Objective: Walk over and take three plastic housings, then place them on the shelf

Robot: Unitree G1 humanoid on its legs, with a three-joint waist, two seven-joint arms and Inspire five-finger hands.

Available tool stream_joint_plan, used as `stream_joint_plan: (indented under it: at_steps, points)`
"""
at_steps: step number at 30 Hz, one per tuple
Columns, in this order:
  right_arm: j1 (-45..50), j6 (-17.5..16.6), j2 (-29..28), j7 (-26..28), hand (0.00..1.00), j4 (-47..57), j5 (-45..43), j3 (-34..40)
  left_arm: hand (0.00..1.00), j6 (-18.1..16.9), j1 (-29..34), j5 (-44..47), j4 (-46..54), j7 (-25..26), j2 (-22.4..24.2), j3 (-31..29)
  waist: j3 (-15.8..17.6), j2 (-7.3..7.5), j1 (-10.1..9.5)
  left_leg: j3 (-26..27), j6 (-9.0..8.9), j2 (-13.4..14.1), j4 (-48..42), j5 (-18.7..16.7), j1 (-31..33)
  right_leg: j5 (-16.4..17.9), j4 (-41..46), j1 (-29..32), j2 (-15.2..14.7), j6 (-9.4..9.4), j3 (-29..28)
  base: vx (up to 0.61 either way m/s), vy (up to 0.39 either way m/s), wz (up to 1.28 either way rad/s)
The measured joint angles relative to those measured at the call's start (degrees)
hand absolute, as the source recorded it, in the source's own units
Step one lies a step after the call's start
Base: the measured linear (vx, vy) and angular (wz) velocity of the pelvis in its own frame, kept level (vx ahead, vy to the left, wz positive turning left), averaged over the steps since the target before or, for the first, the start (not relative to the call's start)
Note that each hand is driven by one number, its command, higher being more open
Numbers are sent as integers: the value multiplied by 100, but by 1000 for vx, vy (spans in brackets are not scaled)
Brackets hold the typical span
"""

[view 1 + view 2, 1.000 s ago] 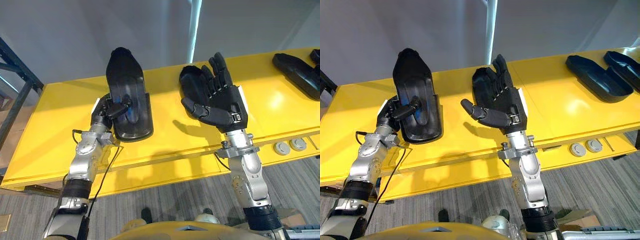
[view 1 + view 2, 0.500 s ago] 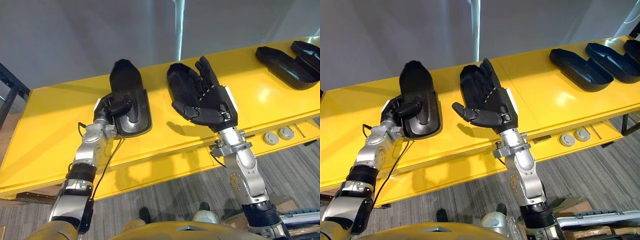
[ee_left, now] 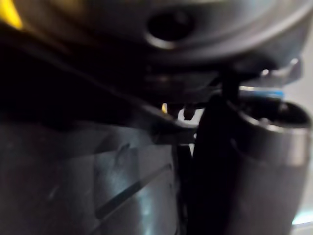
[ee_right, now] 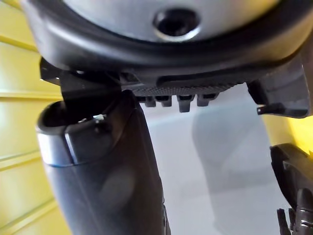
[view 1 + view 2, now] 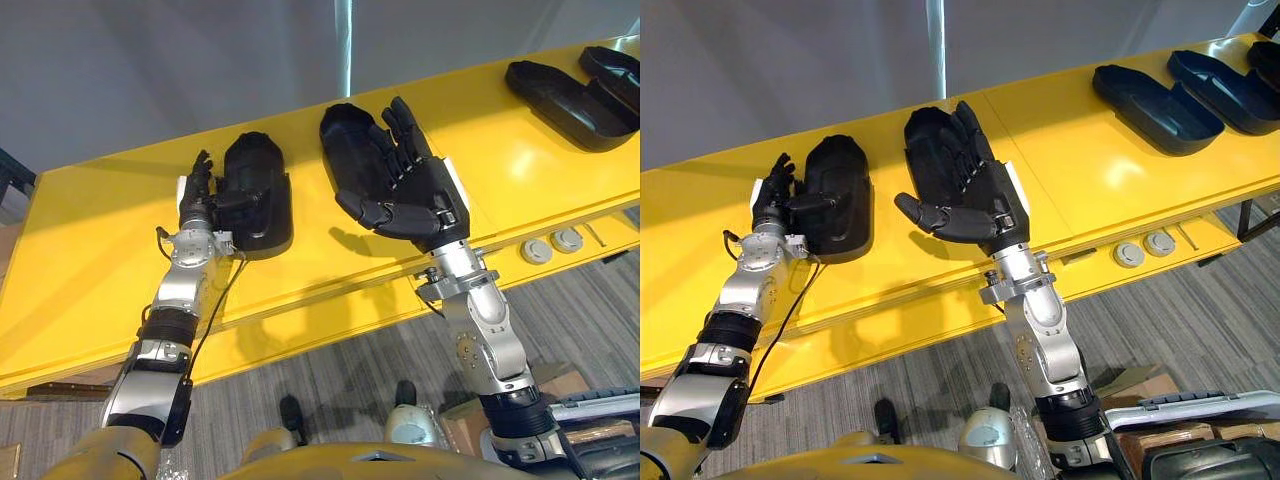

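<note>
A black plastic housing (image 5: pixel 258 190) lies flat on the yellow table (image 5: pixel 90 240). My left hand (image 5: pixel 199 196) stands at its left edge with fingers straight and open, and the thumb rests across the housing's rim. My right hand (image 5: pixel 418 192) is open with the palm up and fingers spread, raised above the table. Its fingertips overlap a second black housing (image 5: pixel 345 132); I cannot tell whether they touch it. Three more housings (image 5: pixel 1155 96) (image 5: pixel 1222 76) lie side by side at the table's far right.
Two round grey buttons (image 5: pixel 552 245) sit in the table's front ledge at the right. A grey wall rises behind the table. Grey carpet (image 5: pixel 1200 330) lies in front of it, with boxes (image 5: pixel 1140 385) near my right side.
My left hand has straightened its fingers and the housing it held tilted up now lies flat on the table. The camera has shifted, bringing the far-right housings further into view.
</note>
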State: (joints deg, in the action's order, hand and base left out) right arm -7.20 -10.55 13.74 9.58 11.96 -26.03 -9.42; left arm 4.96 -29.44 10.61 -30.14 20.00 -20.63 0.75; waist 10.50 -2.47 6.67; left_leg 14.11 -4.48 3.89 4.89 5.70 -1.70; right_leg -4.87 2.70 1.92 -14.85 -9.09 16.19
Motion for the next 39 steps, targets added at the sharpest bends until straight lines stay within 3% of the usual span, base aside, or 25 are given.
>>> stream_joint_plan:
  at_steps: [7, 10, 13, 15, 20, 23, 26, 31, 34, 36, 37, 39]
  points:
    - [69, 0, -46, -22, 100, 15, 4, -41, 100, 139, 1, -225, -39, 1226, 64, -583, 32, -3, -8, 60, -9, 10, 0, -6, -63, -5, 0, -17, 14, 7, -67, -11, -5, -5]
    - [188, -3, -98, -14, 100, 25, 7, -38, 100, 21, 14, -187, -10, 1464, 68, -763, 33, -2, -34, 31, -9, 8, -3, -6, -73, -5, -5, -49, 13, 7, -42, -5, -6, 5]
    - [206, -4, -217, -7, 100, 26, 40, -26, 100, -197, 188, -69, 880, 1498, 201, -1029, 32, -2, -43, -38, -9, 5, -5, -6, -96, -5, -42, -141, 8, 7, 67, 3, -9, 12]
    - [199, -11, -289, 14, 100, 32, 92, -43, 100, -660, 481, 94, 2022, 1289, 325, -1009, 32, -2, -85, -76, -19, 5, -5, -14, -169, -5, -94, -266, 9, 6, 111, 11, -4, 9]
    - [177, -29, -329, -17, 100, 77, 333, -89, 100, -1243, 741, 590, 3829, 462, 504, -822, 19, -15, -181, -164, -55, 0, 14, -49, -317, -10, -213, -545, 10, -2, 252, -10, -1, 8]
    - [169, -46, -329, -80, 100, 297, 341, -164, 100, -1315, 1061, 939, 4684, -268, 505, -630, 6, -31, -204, -221, -59, -3, 17, -52, -338, -15, -317, -659, 11, -10, 381, -15, 0, 11]
    - [166, -108, -326, -181, 100, 378, 540, -208, 100, -1306, 1249, 939, 4878, -788, 506, -498, -50, -56, -250, -273, -60, -2, 19, -53, -360, -24, -378, -749, 19, -19, 459, 2, 1, 9]
    - [212, -128, -319, -294, 100, 376, 602, -198, 100, -1311, 1680, 912, 5027, -1084, 504, -613, -212, -62, -279, -359, -61, 5, 20, -53, -320, -25, -415, -798, 31, -18, 578, 17, -1, 11]
    - [451, -268, -292, -426, 100, 376, 1186, -156, 100, -1482, 2294, 664, 5339, -1155, 504, -821, -331, -21, -355, -425, -66, 52, 19, -54, -274, -27, -465, -821, 57, -16, 653, 37, -20, 12]
    - [755, -321, -289, -756, 100, 376, 1629, -115, 100, -1871, 2878, 666, 5568, -1182, 598, -927, -369, 29, -408, -486, -72, 59, 19, -58, -279, -25, -493, -887, 68, -14, 725, 31, -16, 13]
    - [1344, -499, -514, -1496, 100, 368, 1664, 426, 100, -2637, 4083, 682, 5727, -1193, 1315, -1119, -637, 268, -522, -321, -122, 96, 22, -91, -269, 1, -500, -908, 92, 12, 780, 6, -2, 6]
    - [1344, -499, -514, -1496, 100, 368, 1664, 426, 100, -2637, 4083, 682, 5727, -1193, 1315, -1119, -637, 268, -523, -321, -121, 96, 22, -91, -269, 1, -500, -908, 93, 12, 780, 0, 0, 0]
